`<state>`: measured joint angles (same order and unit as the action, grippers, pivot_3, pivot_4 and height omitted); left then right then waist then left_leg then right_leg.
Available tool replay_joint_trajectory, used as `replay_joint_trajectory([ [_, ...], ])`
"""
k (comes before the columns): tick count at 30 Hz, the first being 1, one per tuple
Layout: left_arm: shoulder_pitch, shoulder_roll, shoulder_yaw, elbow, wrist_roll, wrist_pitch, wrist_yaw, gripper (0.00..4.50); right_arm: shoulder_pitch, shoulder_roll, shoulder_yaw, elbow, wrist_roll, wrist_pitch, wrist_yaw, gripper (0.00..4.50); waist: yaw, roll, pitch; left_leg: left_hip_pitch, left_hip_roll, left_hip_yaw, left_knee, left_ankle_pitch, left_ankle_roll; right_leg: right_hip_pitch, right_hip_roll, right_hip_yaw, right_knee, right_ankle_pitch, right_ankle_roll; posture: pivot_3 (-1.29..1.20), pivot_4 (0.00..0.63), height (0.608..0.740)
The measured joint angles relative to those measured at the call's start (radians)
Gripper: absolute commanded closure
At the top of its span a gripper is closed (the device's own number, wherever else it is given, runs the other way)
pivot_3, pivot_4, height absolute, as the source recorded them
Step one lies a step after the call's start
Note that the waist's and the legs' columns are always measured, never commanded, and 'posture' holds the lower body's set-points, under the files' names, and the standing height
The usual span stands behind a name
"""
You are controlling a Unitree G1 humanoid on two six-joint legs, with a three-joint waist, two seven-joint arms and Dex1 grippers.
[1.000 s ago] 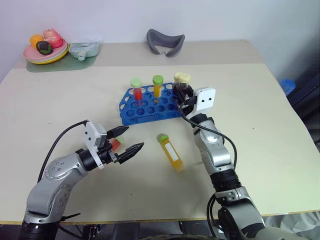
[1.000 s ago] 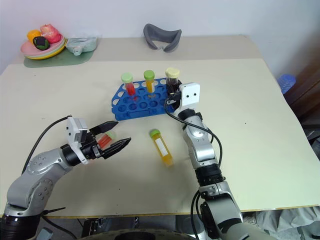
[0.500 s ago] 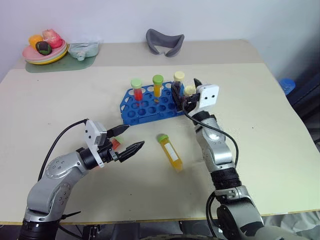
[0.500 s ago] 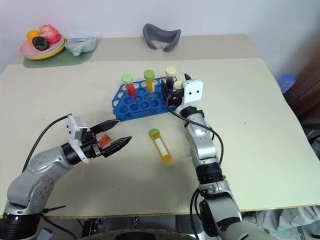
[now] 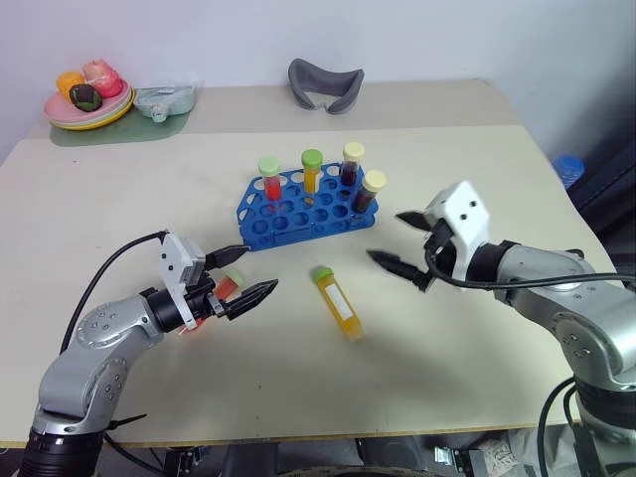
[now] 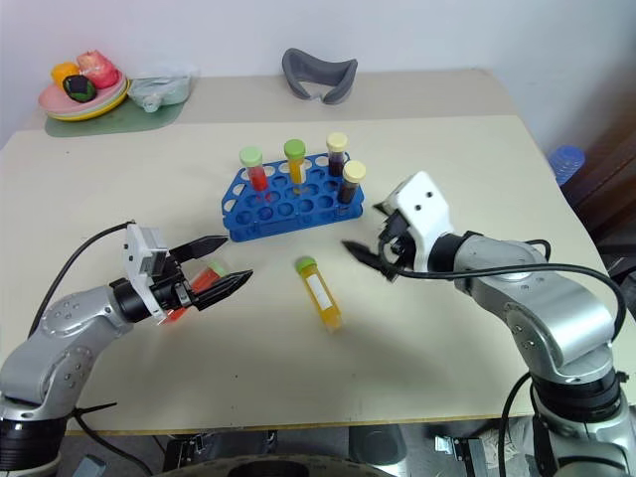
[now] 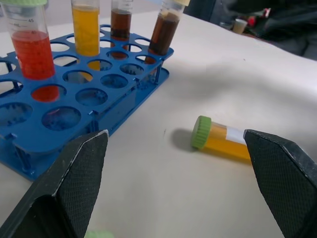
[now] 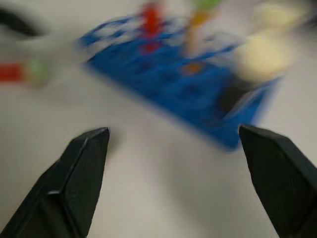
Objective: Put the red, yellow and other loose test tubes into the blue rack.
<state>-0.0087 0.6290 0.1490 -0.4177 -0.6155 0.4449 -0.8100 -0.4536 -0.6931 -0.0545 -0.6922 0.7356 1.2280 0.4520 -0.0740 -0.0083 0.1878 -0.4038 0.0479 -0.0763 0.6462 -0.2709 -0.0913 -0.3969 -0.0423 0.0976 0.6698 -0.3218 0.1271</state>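
The blue rack [image 5: 303, 211] stands mid-table with several capped tubes upright in it: one red [image 5: 270, 181], one yellow [image 5: 312, 171] and two dark-brown [image 5: 369, 192]. A loose yellow tube [image 5: 339, 302] with a green cap and white label lies flat in front of the rack. A loose red tube [image 5: 226, 286] lies under the base of my left gripper's fingers. That left gripper [image 5: 259, 269] is open and points at the yellow tube [image 7: 221, 141]. My right gripper [image 5: 385, 236] hovers open to the right of the rack, holding nothing.
At the table's back left sit a plate [image 5: 87, 107] of toy food and a pale container [image 5: 164, 97] on a green mat. A grey curved object [image 5: 326, 84] lies at the back middle. The table's edge runs close on the right.
My right gripper opened, left the dark-brown tube standing at the rack's right end, and pulled back to the right. The left arm has stayed put.
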Motion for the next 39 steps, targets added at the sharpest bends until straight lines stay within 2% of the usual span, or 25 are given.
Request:
replay_joint_trajectory([
  [3, -0.013, 0.020, -0.008, 0.028, 0.017, -0.002, -0.028, 0.00, -0.132, 0.103, 0.006, 0.011, 0.076, 0.250, -0.055, 0.28, 0.005, 0.000, 0.000, -0.001, 0.000, 0.000, 0.000, 0.000, 0.000, 0.000, 0.000, 0.000, -0.001, 0.000, 0.000, 0.00, 0.150, 0.740],
  [6, -0.014, 0.044, -0.017, 0.057, 0.041, -0.020, -0.062, 0.00, -0.212, 0.149, 0.072, 0.091, 0.152, 0.364, -0.159, 0.28, 0.008, 0.000, 0.000, -0.003, 0.000, -0.001, 0.000, 0.000, 0.000, -0.001, -0.001, -0.002, -0.003, 0.000, 0.000, 0.00, 0.150, 0.740],
  [16, 0.049, 0.053, -0.016, 0.046, 0.071, -0.060, -0.091, 0.00, -0.335, 0.172, 0.269, 0.435, 0.572, 0.380, -0.729, 0.28, 0.002, 0.000, 0.000, -0.004, 0.000, 0.000, -0.001, 0.000, 0.000, -0.003, -0.001, -0.002, -0.002, 0.000, 0.000, 0.00, 0.150, 0.740],
  [24, 0.071, 0.038, -0.015, 0.021, 0.069, -0.059, -0.070, 0.00, -0.376, 0.238, 0.343, 0.574, 0.814, 0.379, -1.076, 0.28, 0.003, 0.000, 0.000, -0.004, 0.000, 0.000, -0.001, 0.000, 0.000, -0.003, -0.001, -0.002, -0.002, 0.000, 0.000, 0.00, 0.150, 0.740],
  [31, 0.073, 0.036, -0.015, 0.021, 0.068, -0.060, -0.062, 0.00, -0.380, 0.217, 0.351, 0.603, 0.887, 0.367, -1.229, 0.28, 0.007, 0.000, 0.000, -0.004, 0.000, 0.000, 0.000, 0.000, 0.000, -0.002, -0.002, -0.002, -0.003, 0.000, 0.000, 0.00, 0.150, 0.740],
  [35, 0.073, 0.035, -0.015, 0.021, 0.068, -0.060, -0.061, 0.00, -0.388, 0.114, 0.387, 0.576, 0.865, 0.372, -1.238, 0.28, 0.011, 0.000, 0.000, -0.004, -0.001, 0.000, 0.000, 0.000, 0.000, -0.002, -0.002, -0.002, -0.004, 0.000, 0.000, 0.00, 0.150, 0.740],
  [39, 0.063, 0.030, -0.017, 0.021, 0.068, -0.061, -0.061, 0.00, -0.388, 0.043, 0.418, 0.520, 0.817, 0.370, -1.187, 0.28, 0.008, 0.000, 0.000, -0.004, 0.000, -0.001, -0.001, 0.000, 0.001, -0.002, -0.001, -0.002, -0.004, 0.000, 0.000, 0.00, 0.150, 0.740],
])
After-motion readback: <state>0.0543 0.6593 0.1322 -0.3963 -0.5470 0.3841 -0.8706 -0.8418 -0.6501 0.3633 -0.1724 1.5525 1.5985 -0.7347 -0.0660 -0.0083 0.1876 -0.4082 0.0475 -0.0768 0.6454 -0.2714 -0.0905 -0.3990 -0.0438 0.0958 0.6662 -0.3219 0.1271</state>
